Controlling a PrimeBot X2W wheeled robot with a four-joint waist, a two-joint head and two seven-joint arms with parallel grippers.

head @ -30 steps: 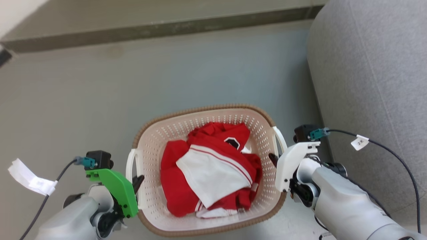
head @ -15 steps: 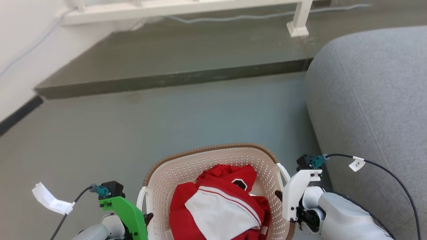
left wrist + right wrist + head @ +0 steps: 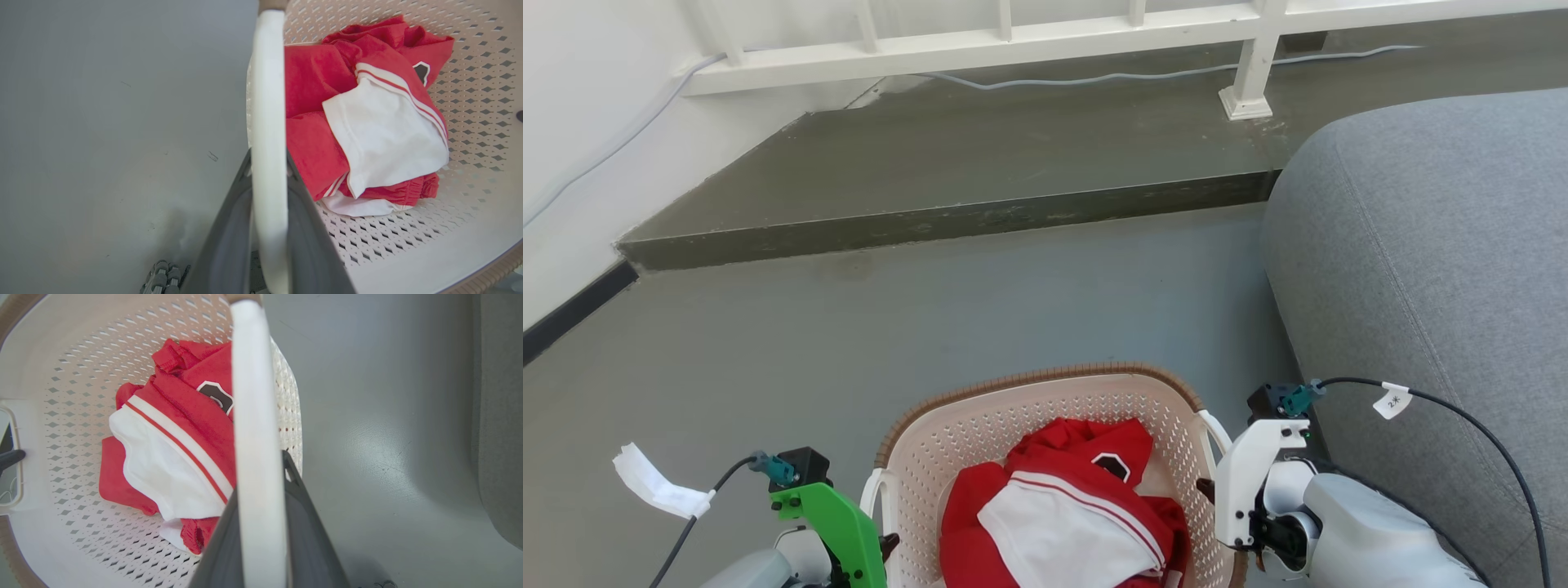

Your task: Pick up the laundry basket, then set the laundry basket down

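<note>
- 1 laundry basket (image 3: 1013,416)
- 2 white handles (image 3: 267,102) on it
- clothes (image 3: 1086,523): maybe 2 pieces, too bundled to be sure
- 2 grippers: left gripper (image 3: 889,541), right gripper (image 3: 1202,488)
- 1 grey sofa (image 3: 1421,245)

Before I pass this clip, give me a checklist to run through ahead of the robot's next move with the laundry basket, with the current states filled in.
1. The left hand is closed on the left handle of the laundry basket: ok.
2. The right hand is closed on the right handle: ok.
3. The red and white garment lies inside, below the rim: ok.
4. Gap to the grey sofa: ok; the floor shows between basket and sofa in the right wrist view.
5. Basket held level: cannot tell.
6. Basket bottom off the floor: cannot tell.
</note>
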